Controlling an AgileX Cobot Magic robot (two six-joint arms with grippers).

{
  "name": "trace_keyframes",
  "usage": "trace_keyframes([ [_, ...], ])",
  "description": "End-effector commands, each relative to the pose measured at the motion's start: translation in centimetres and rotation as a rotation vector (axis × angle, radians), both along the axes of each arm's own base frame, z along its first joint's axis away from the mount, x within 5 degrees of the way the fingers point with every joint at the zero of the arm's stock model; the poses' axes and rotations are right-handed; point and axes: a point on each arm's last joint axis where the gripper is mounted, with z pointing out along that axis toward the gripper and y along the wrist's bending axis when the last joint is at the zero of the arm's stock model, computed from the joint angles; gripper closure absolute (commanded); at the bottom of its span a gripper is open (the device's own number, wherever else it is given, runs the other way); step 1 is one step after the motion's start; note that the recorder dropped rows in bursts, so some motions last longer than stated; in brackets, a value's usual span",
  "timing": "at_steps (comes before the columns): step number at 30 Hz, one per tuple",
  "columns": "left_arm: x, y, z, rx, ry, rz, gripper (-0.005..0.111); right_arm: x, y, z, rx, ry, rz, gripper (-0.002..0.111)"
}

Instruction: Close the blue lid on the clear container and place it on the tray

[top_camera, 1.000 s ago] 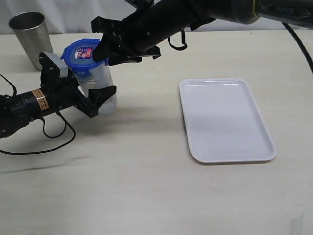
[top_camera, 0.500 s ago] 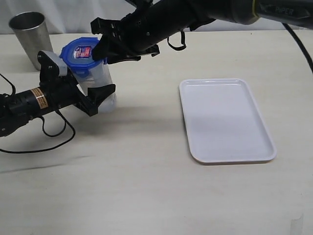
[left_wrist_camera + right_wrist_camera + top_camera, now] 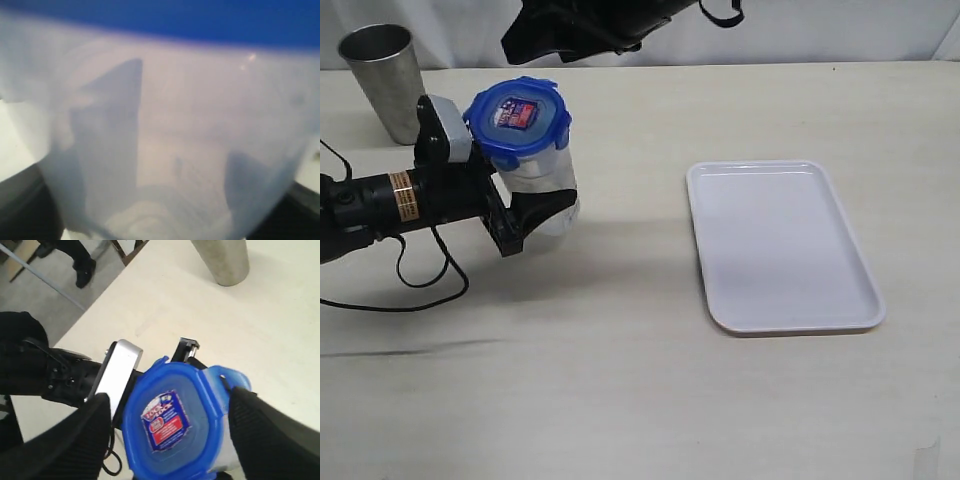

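Blue lid (image 3: pixel 517 118) sits on top of the clear container (image 3: pixel 542 185) in the upper left of the exterior view, its red-and-white sticker facing up. In my right wrist view one flap sticks outward at the lid's edge; I cannot tell whether the flaps are snapped down. My left gripper (image 3: pixel 525 200) reaches in from the left edge of the exterior view and pinches the clear container around its body, below the lid, one dark finger in front and the other behind it. My left wrist view is filled by the cloudy wall of the container with a blue band along the top of the frame. I cannot tell whether the container's base touches the table (image 3: pixel 620 380). My right gripper (image 3: pixel 169 395) hangs above the lid at the top edge of the exterior view, jaws spread wide, its fingers well above the lid and clear of it. A metal cup (image 3: pixel 385 75) stands in the upper left corner, behind my left arm. The tray (image 3: pixel 780 240) lies flat at right of centre, well apart from the container.
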Motion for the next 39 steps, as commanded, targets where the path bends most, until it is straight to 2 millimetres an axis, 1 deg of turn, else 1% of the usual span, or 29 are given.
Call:
trace_keyframes([
  [1,-0.4,-0.3,0.5,0.051,-0.156,-0.075,0.107,-0.8,-1.4,1.8,-0.111,-0.131,0.062,0.045],
  [3,-0.5,-0.3,0.5,0.063,-0.176,-0.087,0.107,-1.3,-1.8,2.1,-0.173,-0.159,0.098,0.047],
  [5,-0.5,-0.3,0.5,0.066,-0.176,-0.098,0.107,-1.7,-2.3,2.0,-0.26,-0.165,0.123,0.052],
  [6,-0.7,-0.4,0.4,0.069,-0.177,-0.112,0.107,-2.0,-2.4,1.7,-0.31,-0.141,0.122,0.054],
  [7,-0.7,-0.4,0.4,0.072,-0.178,-0.123,0.107,-2.0,-2.6,1.5,-0.36,-0.127,0.098,0.055],
  [9,-1.1,-0.5,0.3,0.084,-0.181,-0.169,0.107,-1.7,-3.3,1.1,-0.457,-0.07,-0.049,0.055],
  [10,-1.2,-0.6,0.3,0.088,-0.184,-0.183,0.107,-1.6,-3.6,0.8,-0.501,-0.053,-0.096,0.055],
  [12,-1.4,-0.6,0.2,0.095,-0.186,-0.21,0.107,-1.6,-4.2,0.2,-0.583,-0.039,-0.085,0.055],
  [13,-1.5,-0.7,0.1,0.099,-0.187,-0.225,0.107,-1.7,-4.2,0.1,-0.593,-0.033,-0.058,0.055],
  [15,-1.8,-0.8,0.1,0.106,-0.189,-0.257,0.107,-2.0,-3.7,0.1,-0.569,-0.052,0.036,0.055],
  [17,-2.0,-0.8,0.0,0.111,-0.19,-0.276,0.107,-2.6,-2.9,0.6,-0.471,-0.064,0.115,0.055],
  [18,-2.0,-0.8,0.0,0.113,-0.19,-0.283,0.107,-3.0,-2.2,1.1,-0.384,-0.07,0.163,0.055],
  [20,-2.1,-0.8,0.0,0.114,-0.19,-0.288,0.107,-3.4,-1.2,1.6,-0.287,-0.065,0.198,0.055],
  [21,-2.1,-0.8,0.0,0.114,-0.191,-0.29,0.107,-3.6,-0.7,1.4,-0.28,-0.061,0.209,0.055],
  [26,-2.1,-0.8,0.0,0.114,-0.189,-0.289,0.107,-4.4,1.5,-0.7,-0.41,-0.088,0.27,0.055],
  [28,-2.1,-0.8,0.0,0.114,-0.189,-0.289,0.107,-4.3,2.1,-1.4,-0.434,-0.097,0.275,0.055],
  [34,-2.1,-0.8,0.0,0.112,-0.184,-0.288,0.107,-3.2,2.4,-2.6,-0.454,-0.135,0.225,0.055],
  [39,-2.0,-0.8,0.0,0.108,-0.184,-0.273,0.107,-3.7,2.4,-3.7,-0.489,-0.044,0.28,0.055],
])
